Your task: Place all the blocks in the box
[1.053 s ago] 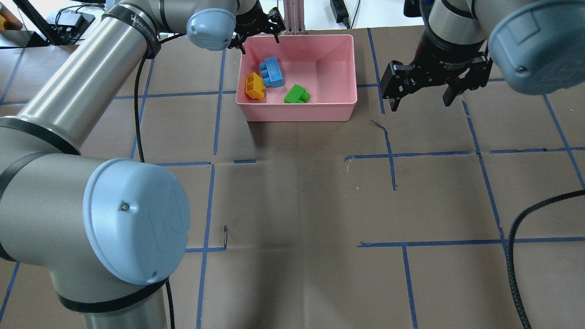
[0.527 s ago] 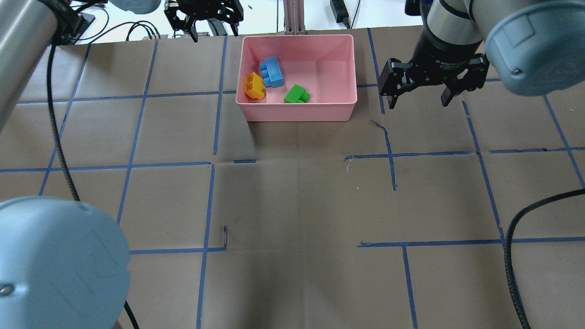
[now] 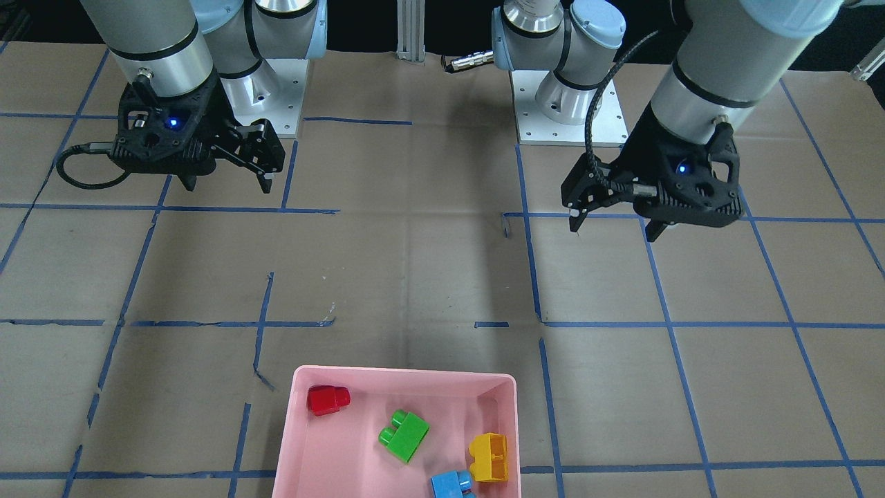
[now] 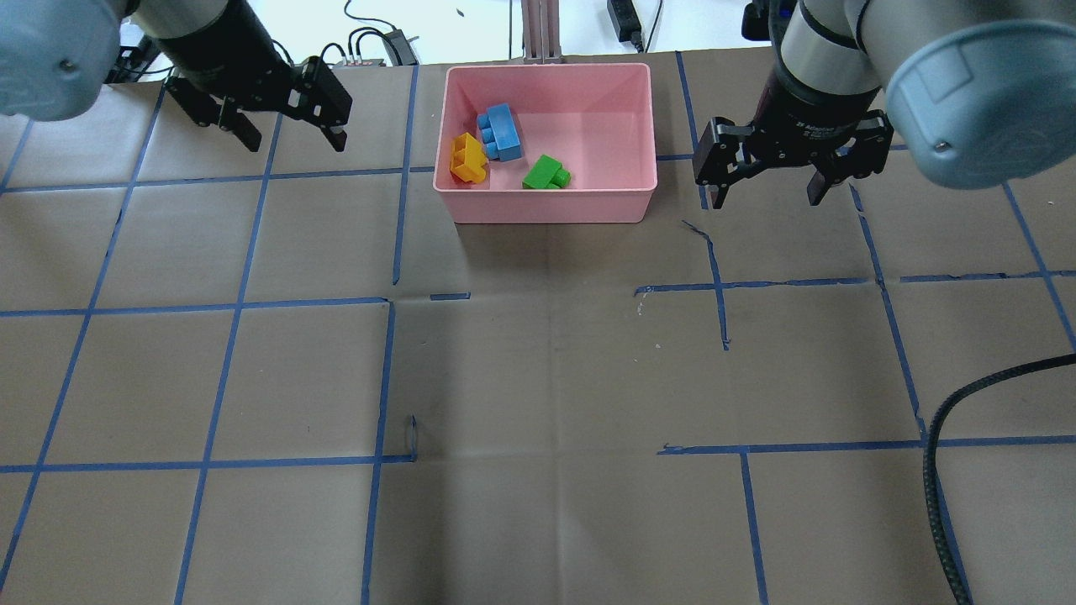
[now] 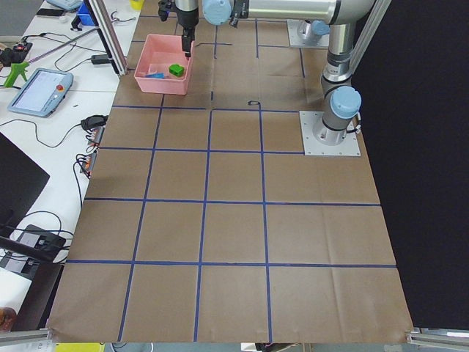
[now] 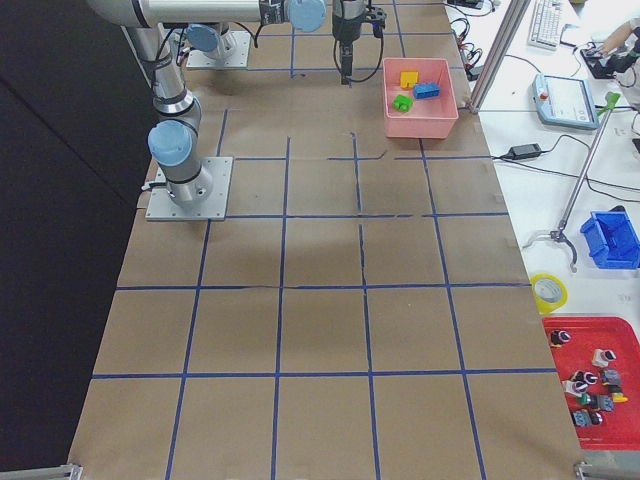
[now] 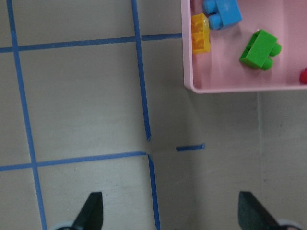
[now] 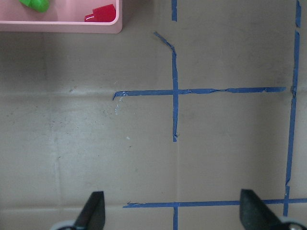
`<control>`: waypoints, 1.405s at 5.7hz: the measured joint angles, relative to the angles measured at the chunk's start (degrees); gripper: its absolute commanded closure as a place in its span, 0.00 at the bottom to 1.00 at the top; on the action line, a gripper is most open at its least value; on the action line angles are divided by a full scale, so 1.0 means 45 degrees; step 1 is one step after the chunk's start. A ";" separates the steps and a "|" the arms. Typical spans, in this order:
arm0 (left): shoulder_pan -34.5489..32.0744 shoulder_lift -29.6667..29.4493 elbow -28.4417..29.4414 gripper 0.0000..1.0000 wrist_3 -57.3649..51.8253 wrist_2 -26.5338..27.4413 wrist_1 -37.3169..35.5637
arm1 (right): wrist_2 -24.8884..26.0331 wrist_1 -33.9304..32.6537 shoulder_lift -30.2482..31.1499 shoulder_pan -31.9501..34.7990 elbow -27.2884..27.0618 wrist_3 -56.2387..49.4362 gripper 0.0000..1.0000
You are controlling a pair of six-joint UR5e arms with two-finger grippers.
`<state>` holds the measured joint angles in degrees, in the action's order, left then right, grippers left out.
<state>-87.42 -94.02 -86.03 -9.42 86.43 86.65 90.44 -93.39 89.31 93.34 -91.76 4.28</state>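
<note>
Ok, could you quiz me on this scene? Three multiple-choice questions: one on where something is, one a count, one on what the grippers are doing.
1. Where is the red block?
A) on the table
B) inside the pink box, near a corner
C) in a gripper

2. How many blocks lie in the box?
A) two
B) three
C) four

3. How do the left gripper and right gripper stand?
A) both open and empty
B) both shut
C) one shut on a block

Answers:
1 B: the front-facing view shows it on the box floor.
2 C: red, green block, yellow block, light blue block.
3 A: fingers spread, nothing between them.
</note>
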 measured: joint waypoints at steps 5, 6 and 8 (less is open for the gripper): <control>0.0104 0.1273 -0.0975 0.00 -0.0047 0.0302 0.0143 | -0.0024 0.0012 -0.0018 0.0000 -0.0039 -0.0008 0.00; 0.0074 0.1245 -0.0978 0.00 -0.0003 0.0657 0.0087 | -0.0040 0.0011 -0.0021 0.0006 -0.0046 -0.0012 0.00; 0.0054 0.1211 -0.0979 0.00 0.0058 0.0782 0.0028 | -0.0056 -0.0004 -0.0084 0.0009 -0.0043 -0.0028 0.00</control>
<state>-87.18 -88.57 -90.44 -9.16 89.95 86.77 90.18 -93.41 88.94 93.38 -91.95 4.15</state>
